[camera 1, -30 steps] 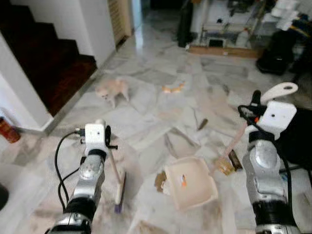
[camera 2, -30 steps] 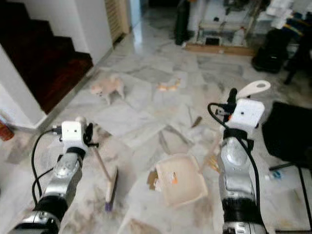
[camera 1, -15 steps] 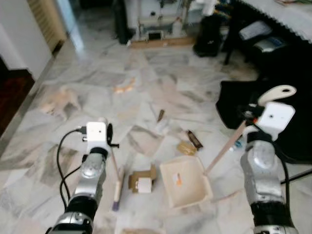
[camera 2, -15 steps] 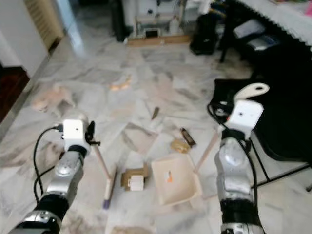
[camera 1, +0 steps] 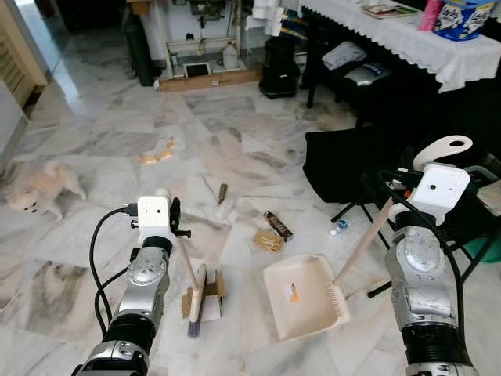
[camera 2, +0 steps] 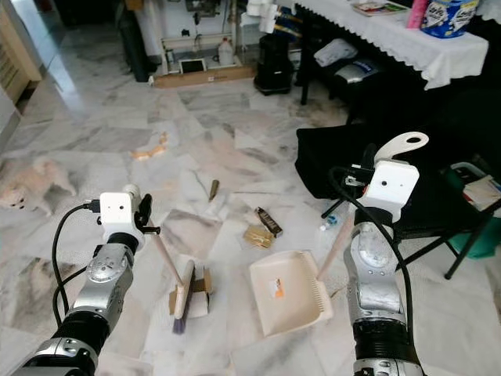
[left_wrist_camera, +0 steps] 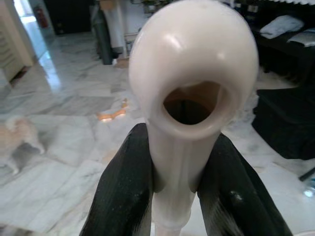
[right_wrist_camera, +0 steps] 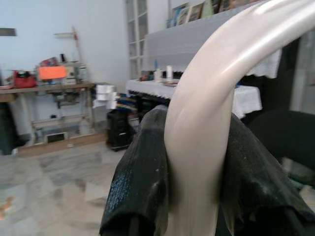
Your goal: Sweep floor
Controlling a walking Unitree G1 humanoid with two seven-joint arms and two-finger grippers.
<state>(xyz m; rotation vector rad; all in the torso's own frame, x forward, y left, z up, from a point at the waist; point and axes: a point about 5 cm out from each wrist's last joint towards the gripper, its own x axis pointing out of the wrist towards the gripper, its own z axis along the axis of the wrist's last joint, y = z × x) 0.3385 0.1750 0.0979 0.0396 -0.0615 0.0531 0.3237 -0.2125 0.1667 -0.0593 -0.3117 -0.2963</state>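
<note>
The marble floor [camera 1: 94,235] is stretching across the room, pale with grey veins. At two o'clock a table under a white lace cloth [camera 1: 391,39] is carrying a blue-and-white tub [camera 1: 462,16] whose lettering is too small to read. A black chair [camera 1: 368,157] is standing at three o'clock of the litter.

The dustpan [camera 1: 305,296], cream with a small orange label that cannot be read, is lying flat on the floor just right of centre, its long handle rising toward the right gripper [right_wrist_camera: 192,162]. In the right wrist view that gripper's black fingers [right_wrist_camera: 142,182] are pinching the pale handle from both sides.

The brush [camera 1: 197,298] is resting with its head on a small open cardboard [camera 1: 205,294] box at nine o'clock of the dustpan. The left gripper [left_wrist_camera: 182,182] is clamping its cream handle, fingers [left_wrist_camera: 123,191] pressed against both sides below the hanging hole.

A small fluffy dog [camera 1: 35,192] is standing at ten o'clock. A crumpled tan wrapper [camera 1: 268,240], a dark wrapper [camera 1: 278,225], orange scraps [camera 1: 159,153] and a brown stick-like piece [camera 1: 222,193] are lying scattered at twelve o'clock of the dustpan.
</note>
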